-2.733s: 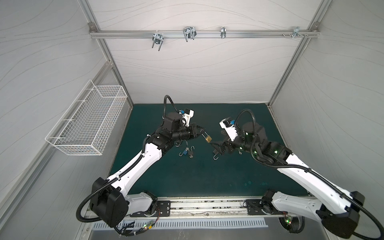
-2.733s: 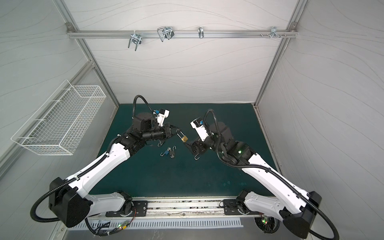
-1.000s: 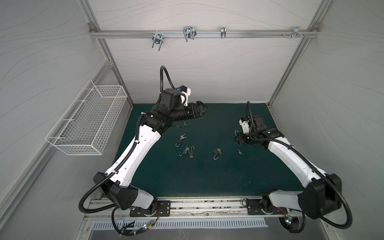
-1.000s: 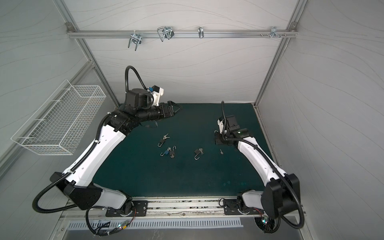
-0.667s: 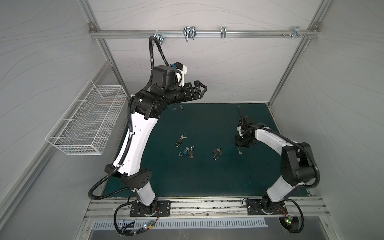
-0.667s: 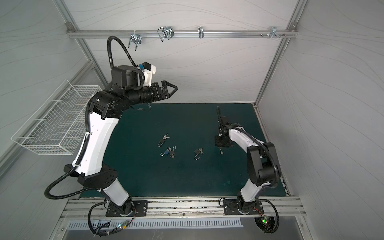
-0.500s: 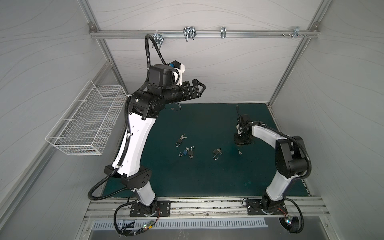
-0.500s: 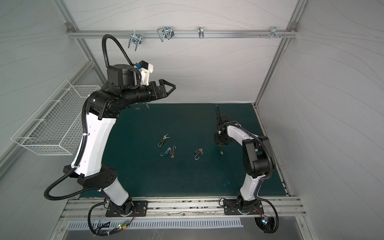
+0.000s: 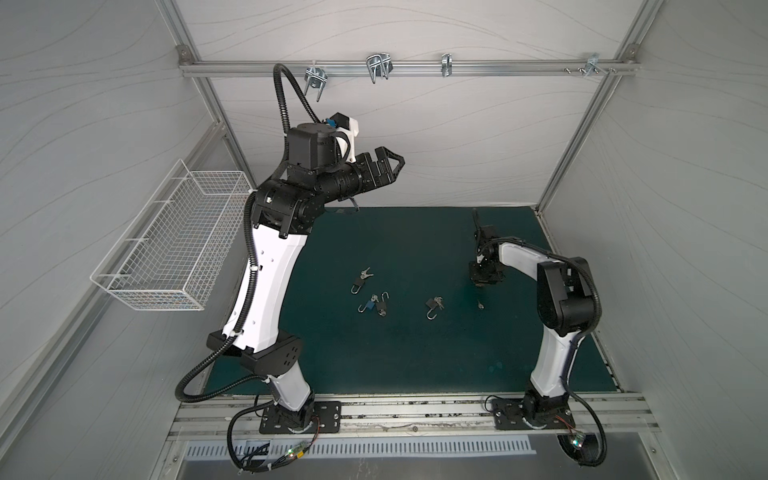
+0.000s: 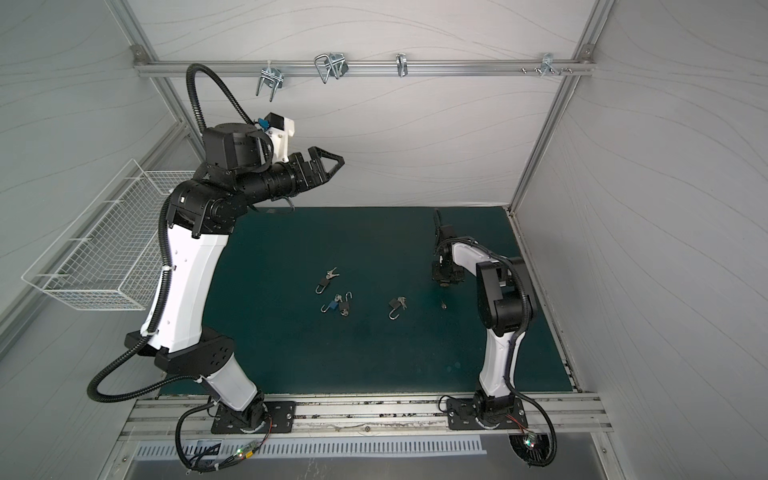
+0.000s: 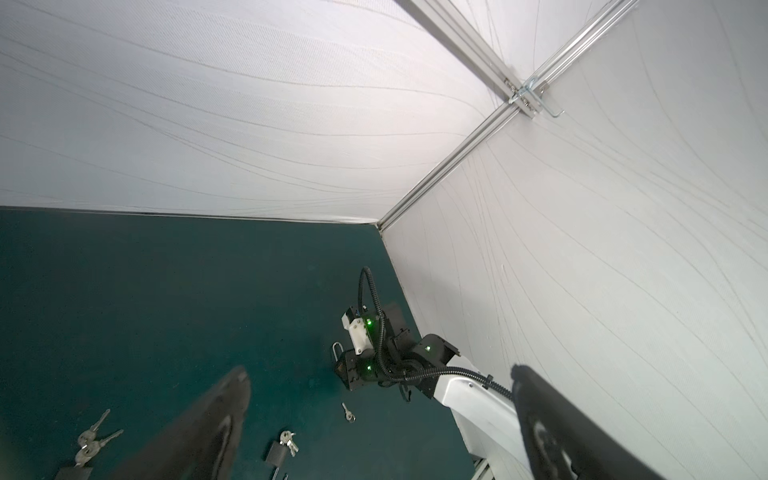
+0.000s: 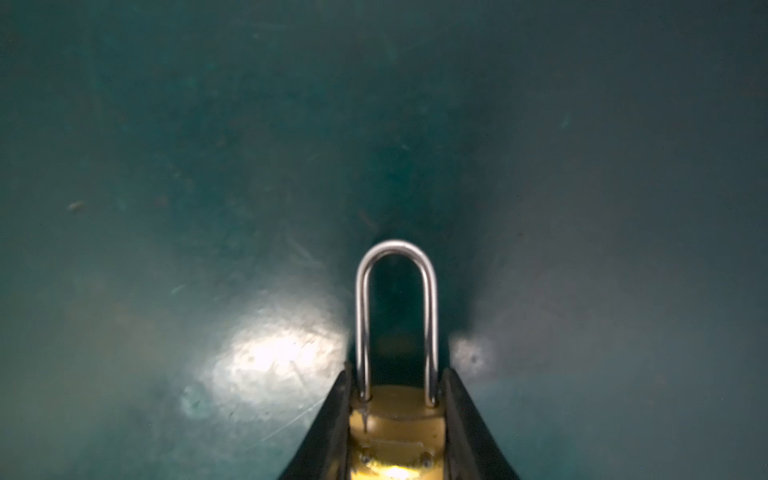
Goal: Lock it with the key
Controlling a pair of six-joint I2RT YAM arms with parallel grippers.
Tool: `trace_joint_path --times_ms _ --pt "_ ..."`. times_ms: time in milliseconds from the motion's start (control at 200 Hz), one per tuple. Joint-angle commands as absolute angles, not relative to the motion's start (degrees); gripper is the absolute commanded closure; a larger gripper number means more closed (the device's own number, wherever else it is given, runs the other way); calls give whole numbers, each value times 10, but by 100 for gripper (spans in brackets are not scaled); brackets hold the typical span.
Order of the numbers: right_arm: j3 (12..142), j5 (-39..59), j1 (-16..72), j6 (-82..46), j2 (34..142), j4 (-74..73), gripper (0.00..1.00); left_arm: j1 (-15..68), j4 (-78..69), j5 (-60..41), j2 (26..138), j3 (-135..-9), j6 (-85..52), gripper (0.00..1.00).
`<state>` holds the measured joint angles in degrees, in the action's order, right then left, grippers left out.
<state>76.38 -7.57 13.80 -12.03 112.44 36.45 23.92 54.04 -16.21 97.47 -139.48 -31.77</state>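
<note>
The right tool (image 12: pixel 395 374) clamps a brass padlock (image 12: pixel 395 432) that looks already locked, a key (image 9: pixel 480 304) lies loose on the surface (image 9: pixel 415 353) nearby, and the left tool (image 9: pixel 397 168) hangs spread and empty.

Brass padlock (image 12: pixel 397 432) between black fingers (image 12: pixel 328 432) — shackle (image 12: pixel 397 246) over green mat (image 12: pixel 166 166)

Arms: wht shells (image 9: pixel 266 274), blk joints (image 9: pixel 286 203), ribbed blk cables (image 9: pixel 282 95), grn LEDs (image 11: pixel 368 322).

We see a yellow brass-looking padlock (image 12: pixel 397 432), its metal softly gleaming, with a smooth, shiny bare-metal shackle (image 12: pixel 395 245). Around the padlock, the dark green table (image 12: pixel 166 145) looks glossy, scuffed, finely scratched.
</note>
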Motion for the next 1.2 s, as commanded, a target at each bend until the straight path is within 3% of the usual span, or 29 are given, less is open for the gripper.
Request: trace_joint_path --times_ms 0,370,580,715,880,1195 --pt "775 -91 134 -112 1137 375 80 235 494 -151 954 -1370 -327 1" --pt "773 -53 137 -108 1143 374 49 233 460 -144 926 -1337 -339 1" --pt "755 -86 141 -127 1101 369 30 232 423 -137 885 -1276 -341 1" --pt "710 -119 152 -146 1012 341 29 232 432 -142 893 -1302 -348 1" --pt "654 -47 213 -121 925 310 30 231 421 -142 879 -1283 -343 1" --pt "647 -83 330 -88 943 392 29 219 401 -136 836 -1232 -346 1"
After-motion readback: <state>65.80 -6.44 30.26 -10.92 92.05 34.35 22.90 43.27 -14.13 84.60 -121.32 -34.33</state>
